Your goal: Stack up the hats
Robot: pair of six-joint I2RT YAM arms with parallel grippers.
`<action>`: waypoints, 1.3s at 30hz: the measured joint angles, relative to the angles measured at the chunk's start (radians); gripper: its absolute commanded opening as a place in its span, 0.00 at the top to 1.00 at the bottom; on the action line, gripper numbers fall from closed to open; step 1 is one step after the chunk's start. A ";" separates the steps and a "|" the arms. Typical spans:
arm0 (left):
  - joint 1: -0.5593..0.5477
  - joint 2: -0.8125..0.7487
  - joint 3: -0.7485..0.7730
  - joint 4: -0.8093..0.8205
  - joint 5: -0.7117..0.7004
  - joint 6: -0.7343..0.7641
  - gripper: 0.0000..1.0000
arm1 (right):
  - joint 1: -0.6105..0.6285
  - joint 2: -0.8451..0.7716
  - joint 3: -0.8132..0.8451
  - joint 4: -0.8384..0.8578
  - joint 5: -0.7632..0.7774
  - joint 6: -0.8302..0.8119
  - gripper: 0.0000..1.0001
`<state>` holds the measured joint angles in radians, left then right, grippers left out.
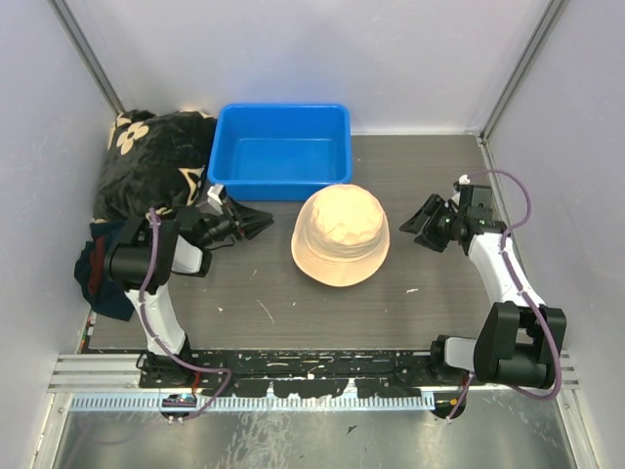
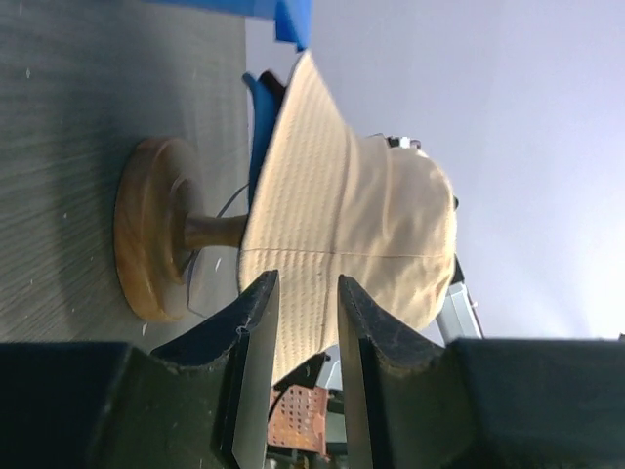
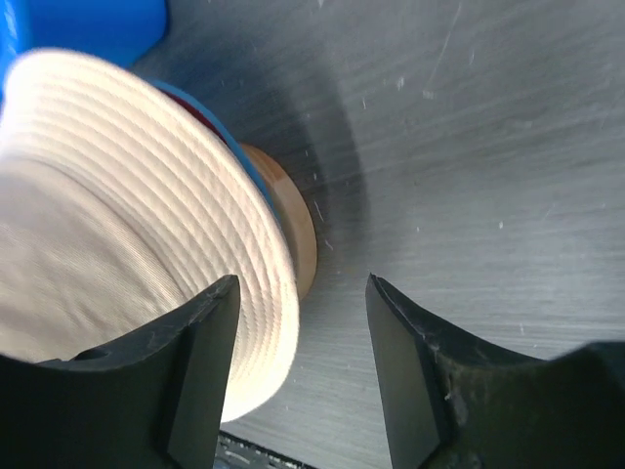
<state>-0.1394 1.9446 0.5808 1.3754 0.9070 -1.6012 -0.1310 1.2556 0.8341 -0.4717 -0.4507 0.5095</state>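
Seen from above, the cream hat [image 1: 340, 234] sits mid-table, with the blue bin [image 1: 281, 151] at its 12 o'clock. The left gripper [image 1: 256, 223] is at 9 o'clock and the right gripper [image 1: 422, 223] at 3 o'clock, both clear of it.

Left wrist: fingers slightly apart and empty, facing the hat on a wooden stand [image 2: 151, 230]; a blue hat [image 2: 256, 127] shows beneath it.

Right wrist: fingers spread wide, holding nothing, hat at 10 o'clock.

No text, label, brand, number or sign can be read in any view. Cream motifs are printed on the blanket [image 1: 146, 161] at the far left, but no letters can be made out in them.
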 measured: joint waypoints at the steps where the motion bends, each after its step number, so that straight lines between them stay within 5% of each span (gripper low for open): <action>1: 0.014 -0.023 0.000 -0.017 0.001 0.010 0.62 | 0.000 0.004 0.019 -0.008 0.010 -0.002 0.38; 3: 0.031 -0.059 0.000 -0.057 0.002 0.036 0.62 | 0.000 0.024 0.075 -0.016 0.033 -0.008 0.25; 5: 0.060 -0.134 0.003 -0.118 0.005 0.078 0.60 | 0.000 0.051 0.131 -0.019 0.053 -0.014 0.02; 12: 0.106 -0.408 0.302 -0.842 -0.087 0.549 0.31 | 0.001 0.163 0.381 -0.039 0.162 -0.078 0.00; 14: 0.114 -0.459 0.417 -1.007 -0.143 0.694 0.02 | 0.001 0.181 0.432 -0.034 0.189 -0.095 0.00; 19: 0.141 -0.534 0.536 -1.265 -0.270 0.958 0.02 | 0.005 0.233 0.474 0.002 0.175 -0.104 0.00; 26: 0.154 -0.634 0.410 -1.497 -0.541 1.185 0.02 | 0.024 0.319 0.442 0.071 0.083 -0.075 0.00; 33: 0.169 -0.731 0.156 -1.451 -0.787 1.345 0.02 | 0.033 0.322 0.422 0.119 0.026 -0.042 0.00; 39: 0.169 -0.730 -0.193 -1.043 -0.900 1.438 0.02 | 0.033 0.322 0.383 0.167 0.002 -0.023 0.00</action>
<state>0.0299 1.2144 0.3878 0.3321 0.0067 -0.1635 -0.0982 1.5780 1.2171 -0.3042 -0.4492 0.4870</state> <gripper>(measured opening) 0.979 0.999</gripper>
